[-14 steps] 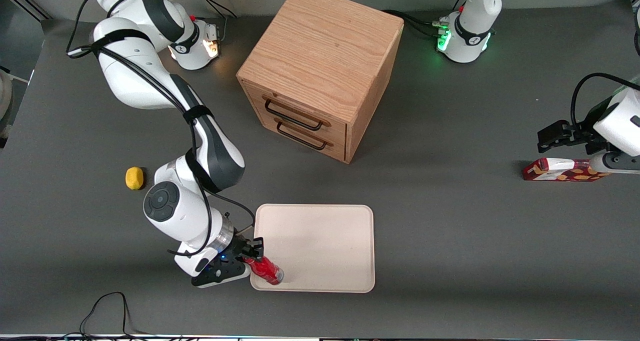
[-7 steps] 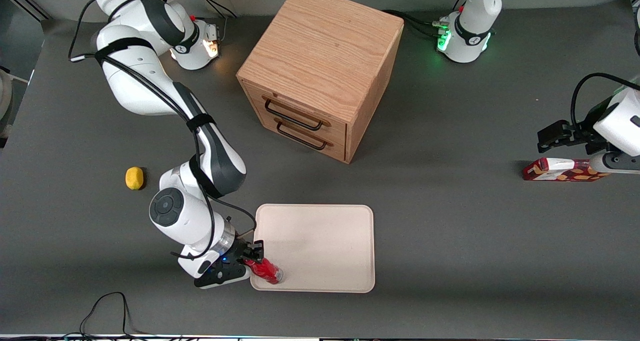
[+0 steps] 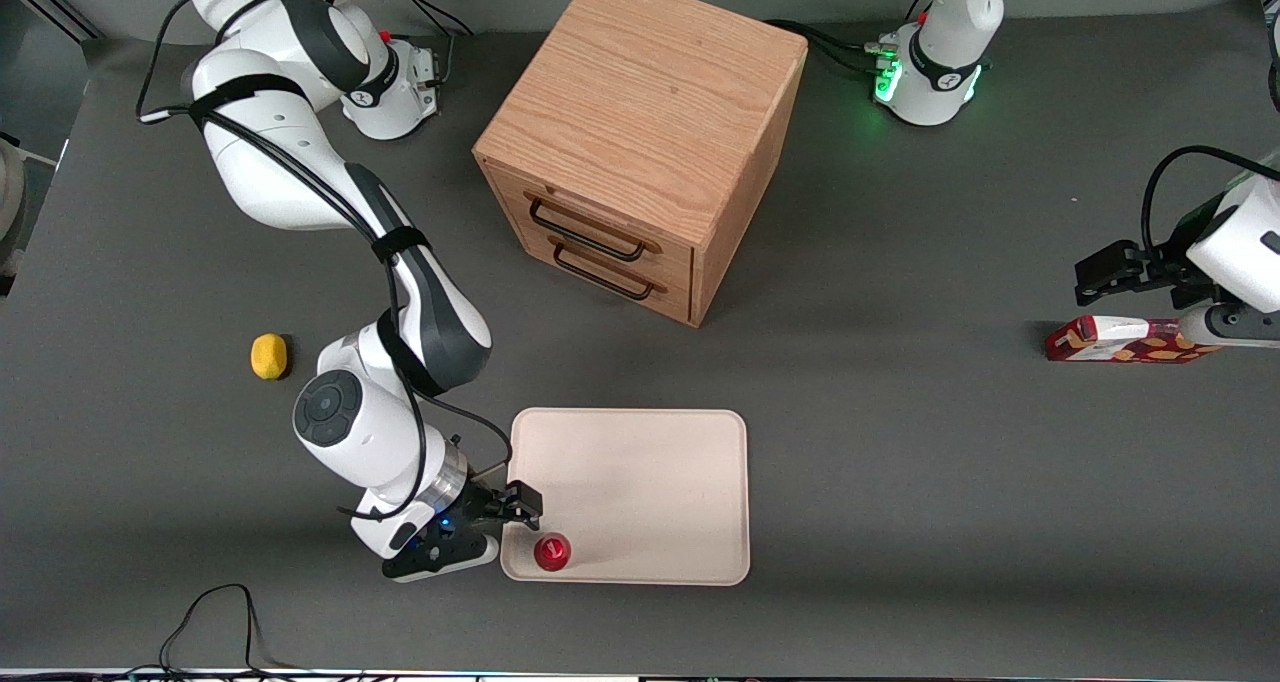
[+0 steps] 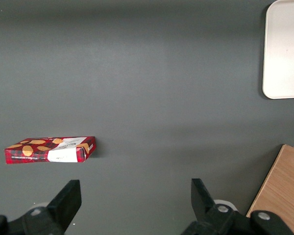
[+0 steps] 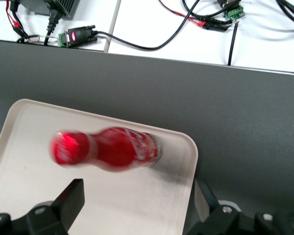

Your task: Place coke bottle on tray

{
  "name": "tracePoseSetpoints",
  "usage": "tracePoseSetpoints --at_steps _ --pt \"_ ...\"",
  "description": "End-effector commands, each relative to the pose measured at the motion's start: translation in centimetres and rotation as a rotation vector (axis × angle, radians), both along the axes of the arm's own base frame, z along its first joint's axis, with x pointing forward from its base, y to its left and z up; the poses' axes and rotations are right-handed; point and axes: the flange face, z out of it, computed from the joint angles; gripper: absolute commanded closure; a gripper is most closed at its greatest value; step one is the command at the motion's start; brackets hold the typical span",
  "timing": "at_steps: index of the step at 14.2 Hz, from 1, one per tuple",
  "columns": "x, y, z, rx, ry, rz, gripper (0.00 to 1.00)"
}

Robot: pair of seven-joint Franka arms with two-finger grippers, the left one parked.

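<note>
The coke bottle (image 3: pixel 551 552) is small and red with a red cap. It stands upright on the cream-beige tray (image 3: pixel 650 482), in the tray's corner nearest the front camera at the working arm's end. My right gripper (image 3: pixel 510 522) is open and empty beside that corner, a little apart from the bottle. In the right wrist view the bottle (image 5: pixel 108 148) looks blurred on the tray (image 5: pixel 29 137), clear of the open gripper (image 5: pixel 137 200). Its fingers (image 5: pixel 71 196) stand wide apart with only tray surface between them.
A wooden drawer box (image 3: pixel 640 142) stands farther from the front camera than the tray. A yellow lemon (image 3: pixel 268 355) lies toward the working arm's end. A flat red patterned carton (image 3: pixel 1120 340) lies at the parked arm's end, also in the left wrist view (image 4: pixel 49 149). Cables (image 5: pixel 152 44) lie off the table's near edge.
My right gripper has opened and let go of the coke bottle. The bottle has gone from tilted in the fingers to standing upright on the tray. The gripper has drawn slightly away.
</note>
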Motion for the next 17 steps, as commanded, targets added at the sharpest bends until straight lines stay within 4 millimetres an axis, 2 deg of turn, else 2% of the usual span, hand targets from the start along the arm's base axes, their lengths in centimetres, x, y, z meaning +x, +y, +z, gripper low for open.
tracePoseSetpoints --at_steps 1,3,4,5,7,9,11,13,15,17 --pt "-0.2 -0.3 2.3 0.003 -0.004 -0.041 0.00" --pt "-1.3 -0.9 4.8 -0.033 0.061 -0.040 0.00" --pt "-1.9 -2.8 6.6 -0.060 0.106 -0.074 0.00" --pt "-3.3 -4.6 8.2 -0.100 0.162 -0.086 0.00" --pt "-6.5 -9.6 11.4 -0.173 0.202 -0.135 0.00" --pt "-10.5 -14.7 14.5 -0.170 0.236 -0.216 0.00" --pt "-15.5 -20.1 17.3 -0.114 0.269 -0.297 0.00" --pt "-20.1 -23.6 20.0 -0.110 0.294 -0.334 0.00" --pt "-22.4 -27.1 22.5 -0.130 0.354 -0.301 0.00" --pt "-23.5 -30.2 24.5 -0.157 0.366 -0.251 0.00"
